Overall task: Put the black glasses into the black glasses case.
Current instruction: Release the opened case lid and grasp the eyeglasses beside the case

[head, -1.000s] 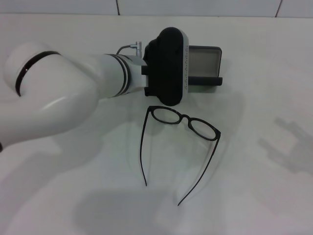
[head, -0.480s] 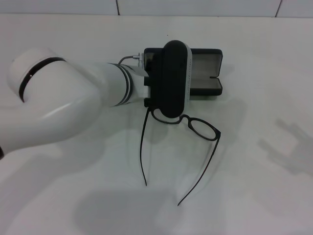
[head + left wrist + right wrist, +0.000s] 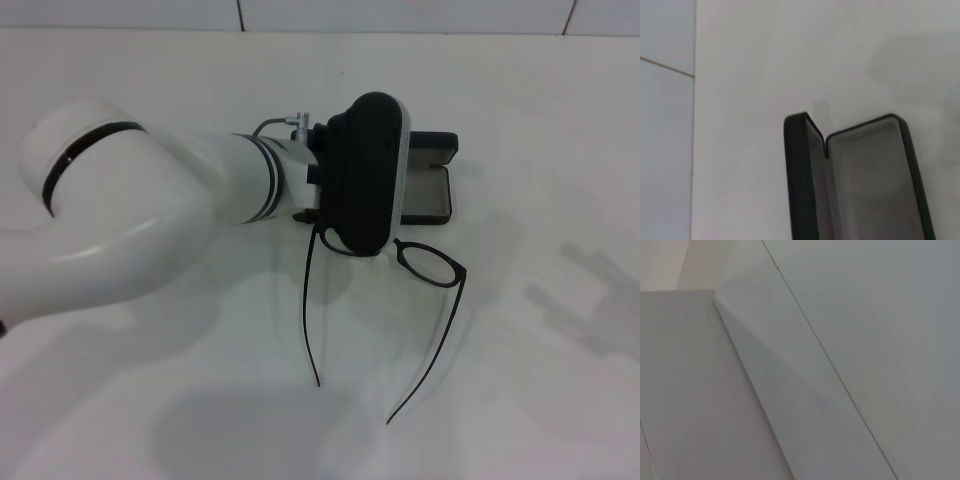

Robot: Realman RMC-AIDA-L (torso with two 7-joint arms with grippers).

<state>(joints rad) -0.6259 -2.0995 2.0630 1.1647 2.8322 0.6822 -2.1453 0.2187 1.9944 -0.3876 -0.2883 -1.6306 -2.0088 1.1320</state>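
The black glasses (image 3: 432,268) lie just in front of the black glasses case, temple arms pointing toward me. One lens shows; the other is hidden under my left gripper (image 3: 362,238), whose black housing sits over the frame's left end and is shut at the case. The black glasses case (image 3: 428,192) lies open behind the gripper, grey lining up, lid raised at the back. It also shows open in the left wrist view (image 3: 870,190). My right gripper is out of view; its wrist view shows only pale surfaces.
The white table (image 3: 520,400) runs to a tiled wall (image 3: 400,12) at the back. A grey shadow of the right arm (image 3: 590,300) falls on the table at the right. My white left arm (image 3: 130,220) covers the left side.
My left gripper has moved right and toward me, staying at the case, which has moved toward me with it. The glasses have shifted right with it. Less of the open case now shows.
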